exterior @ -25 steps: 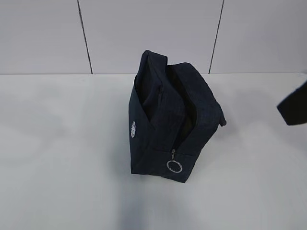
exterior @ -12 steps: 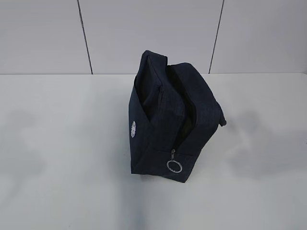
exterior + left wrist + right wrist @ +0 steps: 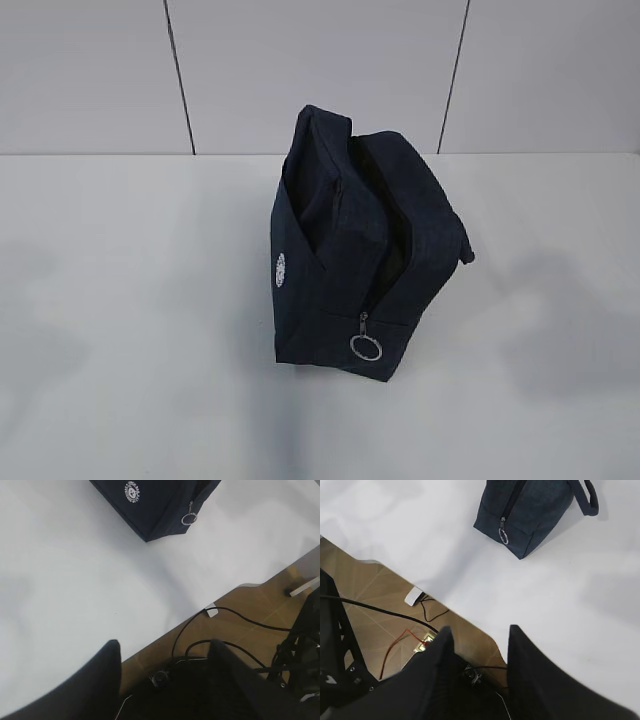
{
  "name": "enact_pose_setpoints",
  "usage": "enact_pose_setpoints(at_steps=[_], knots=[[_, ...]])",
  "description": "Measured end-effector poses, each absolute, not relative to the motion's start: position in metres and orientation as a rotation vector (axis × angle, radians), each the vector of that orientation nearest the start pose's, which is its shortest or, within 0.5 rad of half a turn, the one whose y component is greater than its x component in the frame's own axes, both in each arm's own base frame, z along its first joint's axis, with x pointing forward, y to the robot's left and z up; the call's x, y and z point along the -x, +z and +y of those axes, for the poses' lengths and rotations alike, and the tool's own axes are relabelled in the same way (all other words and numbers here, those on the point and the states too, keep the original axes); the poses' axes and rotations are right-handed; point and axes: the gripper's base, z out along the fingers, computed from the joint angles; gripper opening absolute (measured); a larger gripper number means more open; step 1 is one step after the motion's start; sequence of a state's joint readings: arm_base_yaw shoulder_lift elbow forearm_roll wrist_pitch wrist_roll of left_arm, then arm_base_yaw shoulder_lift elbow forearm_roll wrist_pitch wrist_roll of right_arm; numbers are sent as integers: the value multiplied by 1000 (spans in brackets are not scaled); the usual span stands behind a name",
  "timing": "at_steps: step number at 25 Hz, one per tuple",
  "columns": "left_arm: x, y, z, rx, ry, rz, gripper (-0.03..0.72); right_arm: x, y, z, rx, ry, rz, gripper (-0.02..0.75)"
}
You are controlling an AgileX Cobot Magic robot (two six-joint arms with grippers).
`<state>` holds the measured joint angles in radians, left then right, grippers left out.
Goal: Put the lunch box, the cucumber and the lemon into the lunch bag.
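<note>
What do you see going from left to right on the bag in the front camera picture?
White round logo → zipper ring pull → strap handle, all on the lunch bag.

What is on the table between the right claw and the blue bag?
Nothing. In the right wrist view, only bare white table lies between the empty right claw and the lunch bag.

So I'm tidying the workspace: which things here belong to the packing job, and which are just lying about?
Belongs to the job:
- lunch bag, standing on the table

Lying about:
- cables on the floor
- red wire on the floor
</note>
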<state>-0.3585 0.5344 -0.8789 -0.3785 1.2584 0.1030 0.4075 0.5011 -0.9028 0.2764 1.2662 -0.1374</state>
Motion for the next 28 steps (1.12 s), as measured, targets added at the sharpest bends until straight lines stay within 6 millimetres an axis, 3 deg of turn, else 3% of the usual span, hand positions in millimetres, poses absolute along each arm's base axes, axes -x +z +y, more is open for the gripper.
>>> enact_pose_setpoints(at_steps=[9,15,21,28], knots=[[-39,364,-49,-572,-620,2321,403,-33,368,39,660,475,2263,283],[-39,364,-49,-571,-620,2321,403,-38,343,41,640,477,2367,288],[-39,364,-50,-569,-622,2322,403,-38,336,44,636,526,2393,393],[-39,364,-50,-569,-624,2321,403,-39,336,43,600,509,2407,411]])
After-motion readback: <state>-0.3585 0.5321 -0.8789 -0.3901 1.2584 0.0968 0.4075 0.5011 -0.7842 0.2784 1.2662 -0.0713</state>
